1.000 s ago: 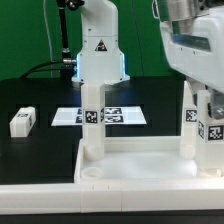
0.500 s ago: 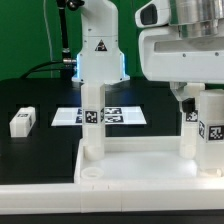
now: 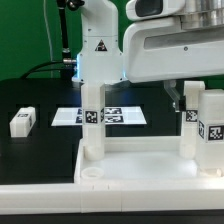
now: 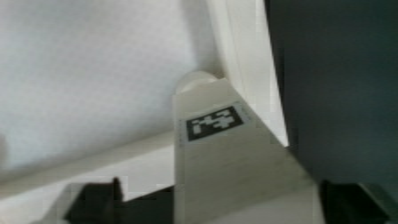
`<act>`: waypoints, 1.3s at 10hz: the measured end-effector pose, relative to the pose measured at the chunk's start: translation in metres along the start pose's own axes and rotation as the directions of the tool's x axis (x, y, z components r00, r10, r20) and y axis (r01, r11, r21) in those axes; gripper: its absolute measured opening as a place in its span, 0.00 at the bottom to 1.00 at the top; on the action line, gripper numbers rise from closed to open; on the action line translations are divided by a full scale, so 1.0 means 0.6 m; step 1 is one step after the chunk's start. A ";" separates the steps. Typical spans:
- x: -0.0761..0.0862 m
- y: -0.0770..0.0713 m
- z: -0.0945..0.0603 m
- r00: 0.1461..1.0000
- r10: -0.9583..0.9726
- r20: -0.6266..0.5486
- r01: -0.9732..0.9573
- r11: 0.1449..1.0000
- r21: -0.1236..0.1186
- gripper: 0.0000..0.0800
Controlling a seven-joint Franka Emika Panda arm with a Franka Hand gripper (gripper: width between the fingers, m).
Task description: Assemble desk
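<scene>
The desk tabletop lies underside up at the front, a white rimmed tray. Three legs stand upright in it: one at the back left corner, one at the right, and one beside it at the frame's right edge. My gripper comes down over the right leg, a dark finger showing against its side. In the wrist view this tagged leg stands in a rim corner of the tabletop, between my gripper's dark fingers, which are still open.
A loose white leg lies on the black table at the exterior view's left. The marker board lies behind the tabletop. The arm's base stands at the back, and its bulky white wrist overhangs the right half.
The arm's wrist has swung toward the exterior view's left and now covers more of the upper right. The legs and tabletop have not moved.
</scene>
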State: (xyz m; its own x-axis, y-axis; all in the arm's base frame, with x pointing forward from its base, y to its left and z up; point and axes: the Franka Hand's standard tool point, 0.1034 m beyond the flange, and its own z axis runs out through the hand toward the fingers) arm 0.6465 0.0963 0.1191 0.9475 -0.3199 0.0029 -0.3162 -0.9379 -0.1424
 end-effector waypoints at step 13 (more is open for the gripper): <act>-0.015 0.003 0.004 0.588 0.808 0.042 -0.809 0.586 0.055 0.64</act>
State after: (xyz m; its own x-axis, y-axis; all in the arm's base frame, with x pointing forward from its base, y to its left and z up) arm 0.6377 0.0975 0.1165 0.3034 -0.9402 -0.1547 -0.9488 -0.2832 -0.1397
